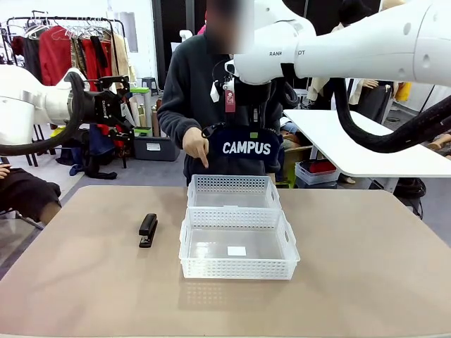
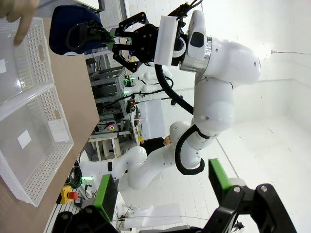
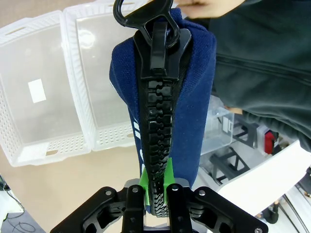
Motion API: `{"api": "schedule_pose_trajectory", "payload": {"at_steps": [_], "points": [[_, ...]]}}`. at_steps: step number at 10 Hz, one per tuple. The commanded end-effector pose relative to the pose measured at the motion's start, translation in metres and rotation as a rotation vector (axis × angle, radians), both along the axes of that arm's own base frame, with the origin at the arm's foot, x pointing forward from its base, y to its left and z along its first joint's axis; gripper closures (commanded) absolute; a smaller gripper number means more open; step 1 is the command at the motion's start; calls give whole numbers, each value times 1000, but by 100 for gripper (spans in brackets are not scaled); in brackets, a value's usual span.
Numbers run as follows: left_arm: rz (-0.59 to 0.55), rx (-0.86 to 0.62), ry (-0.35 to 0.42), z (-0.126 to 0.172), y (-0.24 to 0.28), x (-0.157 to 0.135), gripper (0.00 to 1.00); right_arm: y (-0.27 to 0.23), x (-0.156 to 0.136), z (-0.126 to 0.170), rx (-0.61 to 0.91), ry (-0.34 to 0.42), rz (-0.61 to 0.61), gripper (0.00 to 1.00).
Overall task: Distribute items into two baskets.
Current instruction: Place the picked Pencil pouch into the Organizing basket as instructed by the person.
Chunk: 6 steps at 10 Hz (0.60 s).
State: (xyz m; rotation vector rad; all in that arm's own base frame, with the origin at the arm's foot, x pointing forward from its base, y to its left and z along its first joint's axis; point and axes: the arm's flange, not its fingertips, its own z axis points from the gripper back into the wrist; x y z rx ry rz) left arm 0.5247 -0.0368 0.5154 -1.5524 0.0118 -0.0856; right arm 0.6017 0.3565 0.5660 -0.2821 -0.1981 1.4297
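**CAMPUS pouch hanging over the far basket, stapler sitting on the table**

So the big tan table (image 1: 352, 267) takes up most of the front view. The right arm (image 1: 366, 42) reaches in from the right and across the middle, while the left arm (image 1: 28, 98) is parked high up on the left, off the table. A person (image 1: 183, 91) in a dark top stands at the far side, one hand (image 1: 197, 146) pointing a finger down toward the far basket.

The two lattice baskets sit end to end, touching, mid-table. The larger basket (image 1: 236, 269) is nearer the robot, with a white label on its floor. The smaller basket (image 1: 232, 186) is right behind it. Both look empty.

The navy CAMPUS pouch (image 1: 246, 148) is up in the air over the smaller basket's far edge, in front of the person. The right gripper (image 3: 156, 182) is clamped tight on the zip end, green pads pinching the zipper.

The left gripper (image 2: 163, 187) is spread wide with nothing in it.

The black stapler (image 1: 148, 229) lies flat on the table, left of the larger basket and apart from it.
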Motion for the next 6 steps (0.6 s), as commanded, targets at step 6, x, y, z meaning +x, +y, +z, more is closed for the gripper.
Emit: {"api": "schedule_pose_trajectory", "payload": {"at_steps": [6], "points": [[2,-2,-1,1,1,-1,0,1,1,5,7,-15,11,100]]}}
